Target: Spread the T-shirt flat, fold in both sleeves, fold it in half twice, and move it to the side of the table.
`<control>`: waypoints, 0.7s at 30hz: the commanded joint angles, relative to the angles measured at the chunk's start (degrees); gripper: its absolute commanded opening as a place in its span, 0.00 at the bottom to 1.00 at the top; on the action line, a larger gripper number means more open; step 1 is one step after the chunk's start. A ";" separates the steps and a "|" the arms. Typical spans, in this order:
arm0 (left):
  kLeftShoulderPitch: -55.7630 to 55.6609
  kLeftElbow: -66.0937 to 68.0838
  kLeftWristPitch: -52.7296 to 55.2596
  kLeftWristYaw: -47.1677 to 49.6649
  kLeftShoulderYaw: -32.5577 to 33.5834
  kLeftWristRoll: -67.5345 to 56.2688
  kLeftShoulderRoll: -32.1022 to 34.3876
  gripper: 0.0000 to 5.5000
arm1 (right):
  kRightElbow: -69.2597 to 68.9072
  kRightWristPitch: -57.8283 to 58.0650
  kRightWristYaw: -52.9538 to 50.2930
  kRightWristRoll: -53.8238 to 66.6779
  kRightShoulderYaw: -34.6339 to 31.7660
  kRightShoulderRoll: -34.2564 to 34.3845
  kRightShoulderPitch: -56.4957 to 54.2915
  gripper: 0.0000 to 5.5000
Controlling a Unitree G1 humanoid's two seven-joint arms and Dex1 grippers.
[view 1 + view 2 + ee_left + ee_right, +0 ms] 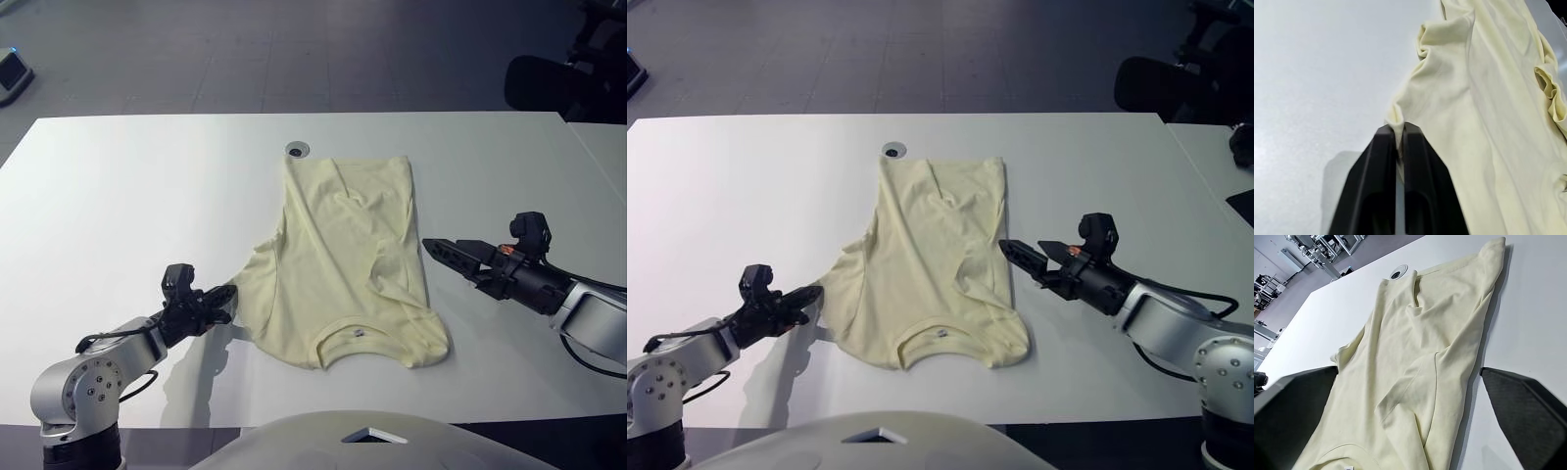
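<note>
Left gripper (pixel 226 305) lower left, clamped on T-shirt (pixel 343 255) sleeve edge. Right gripper (pixel 1023 248) centre-right, spread wide, empty, just beside garment's side.

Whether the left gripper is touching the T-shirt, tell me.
Touching. The left wrist view shows the left gripper shut on a fold at the edge of the T-shirt, with the cloth pinched between its jaws.
</note>
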 commanded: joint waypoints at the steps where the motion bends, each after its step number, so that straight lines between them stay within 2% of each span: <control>1: -0.29 3.10 -1.81 0.20 0.81 2.24 1.38 0.00 | 0.89 -0.11 -0.37 -1.41 0.00 -0.80 0.37 0.98; 11: -0.17 9.07 -5.76 -1.57 3.79 5.33 5.67 0.00 | 1.94 -0.36 -0.19 -4.05 -0.53 0.43 2.35 0.98; 21: -5.66 -0.18 0.54 -4.50 3.03 0.21 12.46 0.00 | -2.94 -3.19 -3.43 -3.57 -1.59 4.44 9.01 0.98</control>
